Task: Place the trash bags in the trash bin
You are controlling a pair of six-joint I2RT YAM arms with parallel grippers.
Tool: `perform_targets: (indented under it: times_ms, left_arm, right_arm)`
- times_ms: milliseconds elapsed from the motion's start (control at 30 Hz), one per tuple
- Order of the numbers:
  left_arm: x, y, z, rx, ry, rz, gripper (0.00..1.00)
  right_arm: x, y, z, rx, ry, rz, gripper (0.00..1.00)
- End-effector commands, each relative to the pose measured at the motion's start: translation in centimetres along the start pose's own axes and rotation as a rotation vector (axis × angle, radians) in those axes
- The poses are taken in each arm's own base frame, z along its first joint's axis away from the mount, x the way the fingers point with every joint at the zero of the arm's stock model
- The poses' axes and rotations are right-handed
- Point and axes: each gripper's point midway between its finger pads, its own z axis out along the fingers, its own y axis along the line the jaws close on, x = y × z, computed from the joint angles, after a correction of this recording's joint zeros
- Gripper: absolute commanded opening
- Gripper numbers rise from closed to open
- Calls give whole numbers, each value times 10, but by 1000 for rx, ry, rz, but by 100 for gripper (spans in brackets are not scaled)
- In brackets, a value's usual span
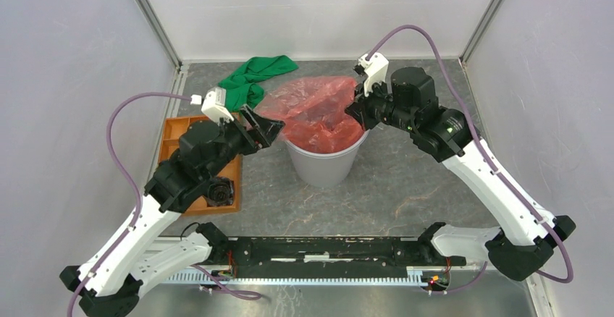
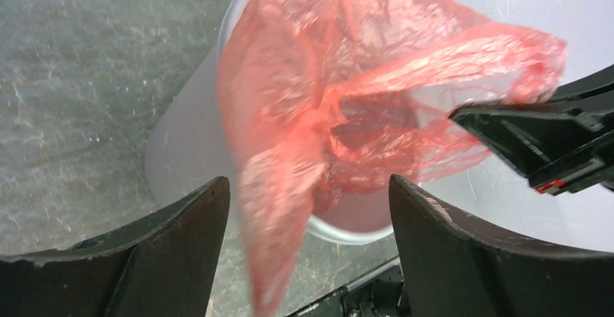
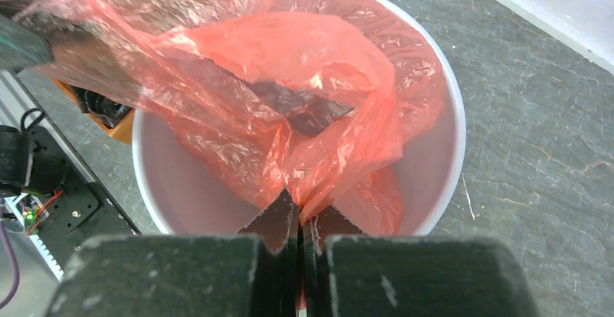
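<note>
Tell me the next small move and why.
Probably close the left gripper on the red trash bag. The right gripper is shut on an edge of the red trash bag over the bin's mouth, much of the bag billows above the rim, and the left gripper is open, holding nothing.

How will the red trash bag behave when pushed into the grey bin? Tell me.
Probably floppy: the red trash bag, pinched by the right gripper, sags in creased folds. Likely very light, being thin and translucent. It may puff back up over the trash bin rim, where it billows now.
</note>
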Motion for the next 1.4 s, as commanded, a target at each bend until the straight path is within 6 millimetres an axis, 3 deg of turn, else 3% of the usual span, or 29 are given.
perform_targets:
  times_ms: [0,267,433,567,667,700,767,900,1000,1100,1200,1300,1367]
  left_arm:
    - [12,5,-10,21,14,-107,88]
    - [20,2,-13,103,-7,-209,91]
    - [23,-10,2,149,9,-211,75]
    - [14,-14,3,135,1,-166,43]
    - [2,-17,-4,113,-14,-129,7]
    - [-3,-19,-7,108,-19,-120,3]
    - [-10,-25,-14,101,-5,-94,2]
    - [-15,-40,-20,101,81,-58,2]
    - [-8,-47,-22,140,155,-49,2]
    - [2,-40,-22,152,223,-58,2]
    - [7,-32,-26,167,248,-65,2]
    - [14,-33,-30,203,274,-55,2]
    - [22,-34,-32,235,304,-58,2]
  right_arm:
    - [-33,6,-13,-30,-95,11,0]
    - [-35,4,-15,-26,-112,16,0]
    - [-37,8,-18,-44,-117,22,0]
    - [-42,13,-25,-69,-136,29,0]
    - [-41,2,-24,-28,-120,21,0]
    - [-39,-5,-23,-9,-108,20,0]
    - [-32,-20,-20,10,-75,41,0]
    - [-23,-26,-22,-67,-62,112,0]
    - [-14,-46,-31,-21,-40,127,0]
    - [0,-69,-41,92,1,117,1]
    - [13,-73,-49,137,16,104,12]
    - [24,-54,-50,45,-1,103,36]
    - [28,-51,-54,40,-2,111,44]
